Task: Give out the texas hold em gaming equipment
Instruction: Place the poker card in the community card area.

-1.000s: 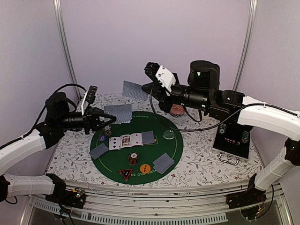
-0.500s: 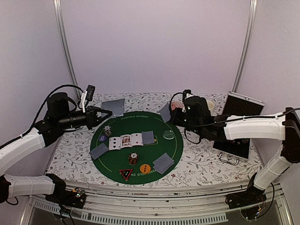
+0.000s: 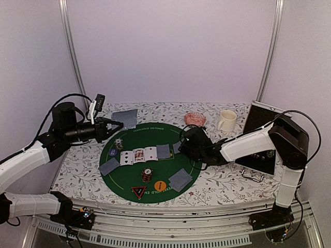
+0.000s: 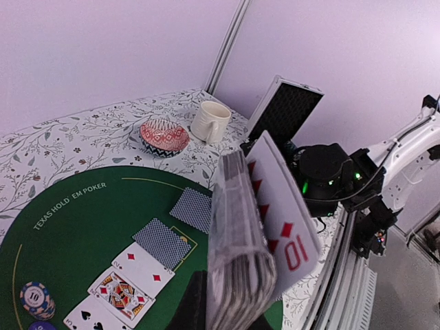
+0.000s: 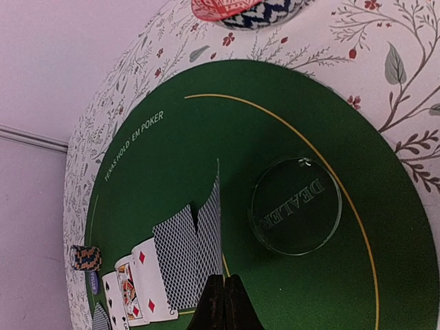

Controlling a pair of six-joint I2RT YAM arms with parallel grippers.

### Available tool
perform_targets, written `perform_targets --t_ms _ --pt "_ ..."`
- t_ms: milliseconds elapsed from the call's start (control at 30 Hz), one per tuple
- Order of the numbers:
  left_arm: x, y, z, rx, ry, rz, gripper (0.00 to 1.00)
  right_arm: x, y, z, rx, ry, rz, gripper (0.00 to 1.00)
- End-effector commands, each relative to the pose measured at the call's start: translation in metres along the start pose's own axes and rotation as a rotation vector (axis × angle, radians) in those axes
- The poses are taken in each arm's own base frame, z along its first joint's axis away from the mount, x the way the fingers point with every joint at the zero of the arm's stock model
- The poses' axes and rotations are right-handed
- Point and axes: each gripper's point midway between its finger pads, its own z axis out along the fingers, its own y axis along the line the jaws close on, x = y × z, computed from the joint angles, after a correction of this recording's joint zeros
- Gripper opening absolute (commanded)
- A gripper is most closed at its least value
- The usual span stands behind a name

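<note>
Above the far-left edge of the mat (image 3: 124, 175), we saw the left gripper (image 3: 114, 124) raised off the table. Its fingers were closed tight on the deck (image 4: 237, 258), with the ten of diamonds (image 4: 285, 230) on the outer face.

The right gripper (image 5: 223, 294) was low over the right half of the mat, fingertips pressed almost together. It seemed to pinch the lower edge of one blue-backed card (image 5: 208, 230) that stood tilted. From the wrist view we could not be sure where that card ended and the flat face-down card (image 5: 175, 268) beside it began. Just right of this gripper the dealer button (image 5: 295, 206) lay flat on the mat.

Across the middle of the mat ran a row of face-up cards (image 3: 135, 155), and the flat face-down card sat at its right end. At the left end of the row were a chip stack (image 3: 119, 143) and, just in front of it, a blue button (image 3: 114, 152).

Nearer the arms stood another chip stack (image 3: 147, 175). An orange button (image 3: 160, 184) and the marker (image 3: 138, 192) lay side by side at the mat's near edge. Two face-down pairs lay on the mat, one at the left (image 3: 109, 166) and one at the right (image 3: 180, 179).

Beyond the mat were the bowl (image 3: 195, 119) and the mug (image 3: 226, 120), and the black case (image 3: 258, 126) stood open at the far right.
</note>
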Motion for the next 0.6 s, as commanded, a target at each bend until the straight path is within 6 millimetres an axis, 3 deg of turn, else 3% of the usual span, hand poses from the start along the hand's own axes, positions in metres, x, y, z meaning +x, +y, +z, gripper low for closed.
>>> perform_targets --t_ms 0,300,567 --pt "-0.016 -0.007 -0.004 0.018 -0.036 0.030 0.00 0.002 0.019 0.012 -0.057 0.014 0.070 0.01" --pt "-0.016 -0.008 -0.004 0.025 -0.036 0.029 0.00 0.006 0.016 0.028 -0.035 0.004 0.087 0.01" --pt "-0.015 -0.008 -0.004 0.028 -0.035 0.028 0.00 0.008 0.011 0.027 -0.013 0.013 0.148 0.01"
